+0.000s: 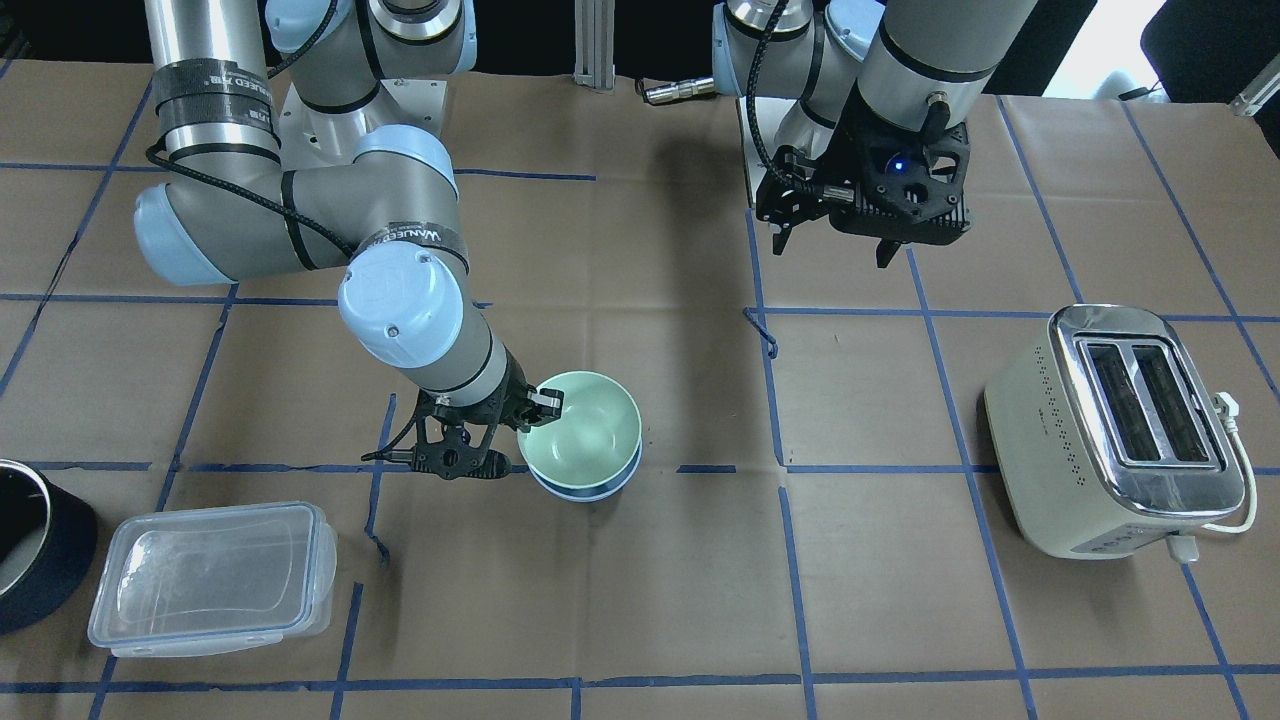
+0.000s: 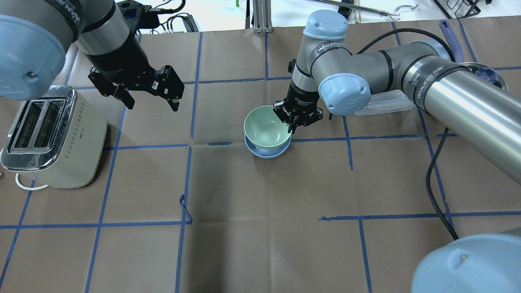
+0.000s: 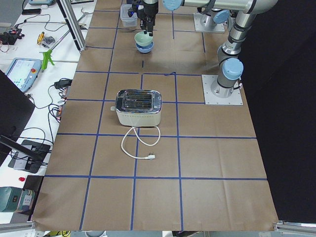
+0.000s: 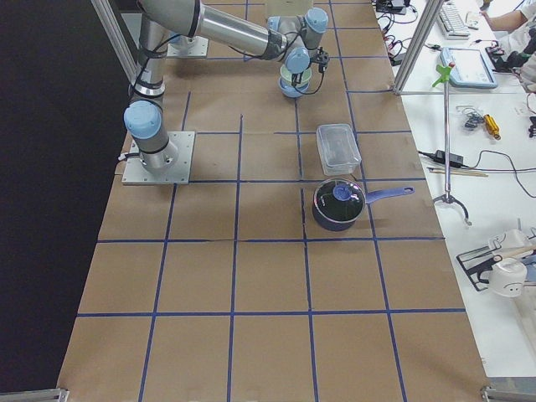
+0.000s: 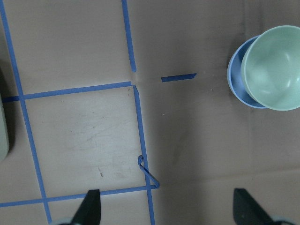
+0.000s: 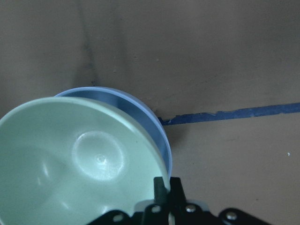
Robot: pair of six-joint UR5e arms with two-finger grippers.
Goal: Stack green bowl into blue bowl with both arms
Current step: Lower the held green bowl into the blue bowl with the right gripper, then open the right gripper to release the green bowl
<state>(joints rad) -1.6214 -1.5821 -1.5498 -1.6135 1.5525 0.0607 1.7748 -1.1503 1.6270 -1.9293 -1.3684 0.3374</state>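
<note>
The green bowl (image 1: pixel 580 430) is held just above the blue bowl (image 1: pixel 585 488) near the table's middle, a little off-centre, so the blue rim shows on one side. My right gripper (image 1: pixel 540 400) is shut on the green bowl's rim, one finger inside and one outside. The right wrist view shows the green bowl (image 6: pixel 70 159), the blue bowl (image 6: pixel 140 117) under it and the gripper (image 6: pixel 164 187) pinching the rim. My left gripper (image 1: pixel 832 252) is open and empty, held high above the table and well away from the bowls. The left wrist view shows both bowls at its top right, the green bowl (image 5: pixel 272 65) and the blue bowl (image 5: pixel 236 79).
A cream toaster (image 1: pixel 1120 430) with a loose cord stands on the robot's left side. A clear lidded plastic container (image 1: pixel 215 575) and a dark pot (image 1: pixel 30 540) lie on the robot's right side. Blue tape lines grid the brown table cover.
</note>
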